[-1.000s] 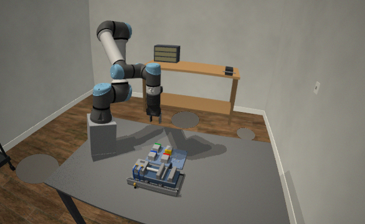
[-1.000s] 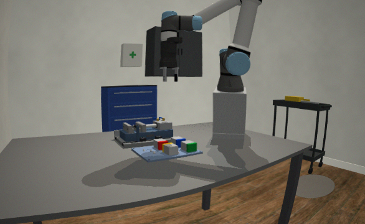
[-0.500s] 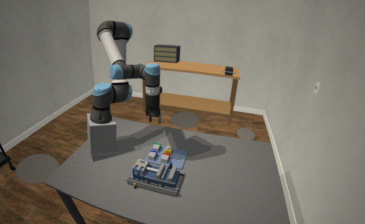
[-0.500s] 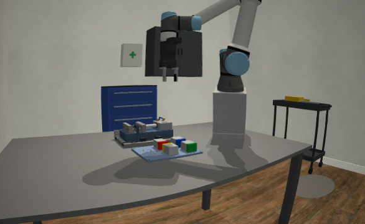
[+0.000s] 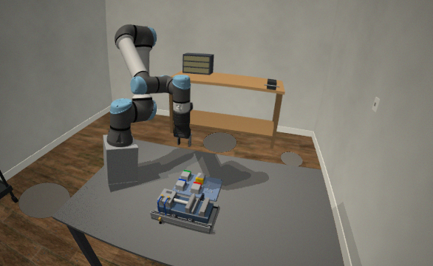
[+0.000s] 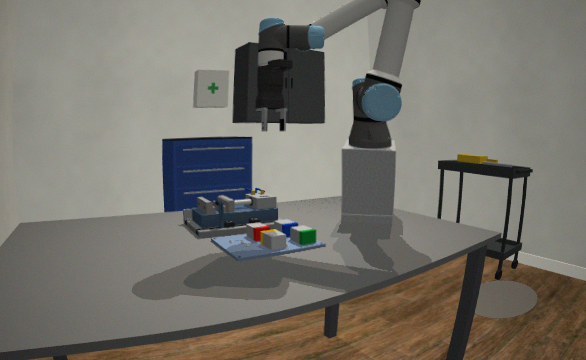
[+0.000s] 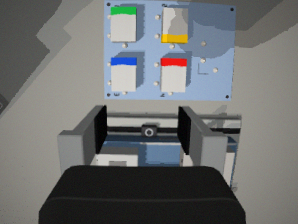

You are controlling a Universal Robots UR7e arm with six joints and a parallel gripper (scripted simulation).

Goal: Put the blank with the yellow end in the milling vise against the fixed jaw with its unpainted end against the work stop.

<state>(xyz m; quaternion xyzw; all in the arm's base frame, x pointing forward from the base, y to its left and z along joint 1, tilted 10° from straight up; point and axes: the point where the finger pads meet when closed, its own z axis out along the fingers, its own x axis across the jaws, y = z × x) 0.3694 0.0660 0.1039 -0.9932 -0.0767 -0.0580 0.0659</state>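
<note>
Yellow-end blank (image 7: 173,24): short grey block, on plate (image 7: 216,36).

Yellow-end blank (image 7: 174,27) (image 5: 199,178) (image 6: 273,239): grey block, lying flat on blue plate (image 7: 216,36), far row beside green-end blank (image 7: 123,26), behind red-end blank (image 7: 173,74). Milling vise (image 5: 185,207) just beside plate, nothing between jaws.
</note>
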